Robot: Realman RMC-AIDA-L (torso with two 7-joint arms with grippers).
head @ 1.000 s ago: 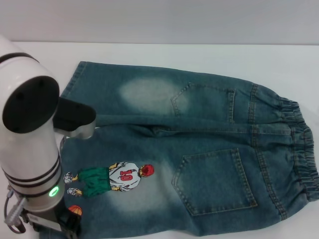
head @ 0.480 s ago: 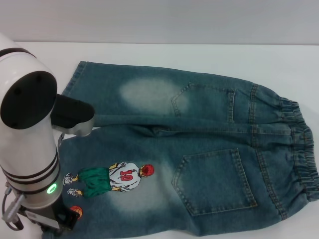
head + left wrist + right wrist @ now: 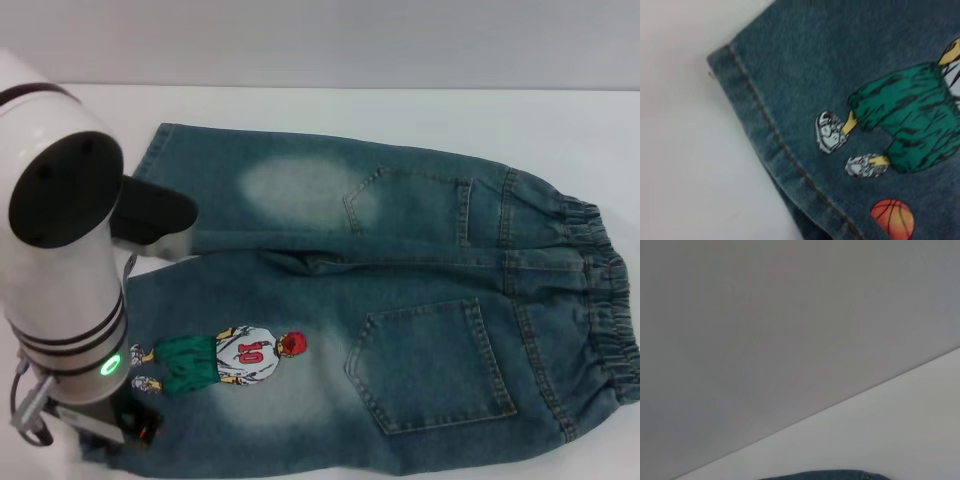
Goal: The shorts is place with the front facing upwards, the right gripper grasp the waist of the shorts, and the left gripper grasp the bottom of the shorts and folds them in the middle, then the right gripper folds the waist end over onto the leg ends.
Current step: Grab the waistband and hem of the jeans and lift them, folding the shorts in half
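- The denim shorts point(image 3: 400, 310) lie flat on the white table point(image 3: 330, 110), with the gathered waist point(image 3: 610, 310) on the robot's right.
- The left gripper point(image 3: 135, 425) is low over the hem of the printed leg point(image 3: 785, 150); I cannot tell whether its fingers are apart.
- It should pinch both hem layers at the edge, not the print.
- The right gripper is not visible.

Since the earlier moments, the left gripper point(image 3: 135, 432) has shifted slightly toward the shorts point(image 3: 400, 300) and now covers the orange ball print at the near-left leg hem. The arm's dark elbow sits a little farther right over the denim.
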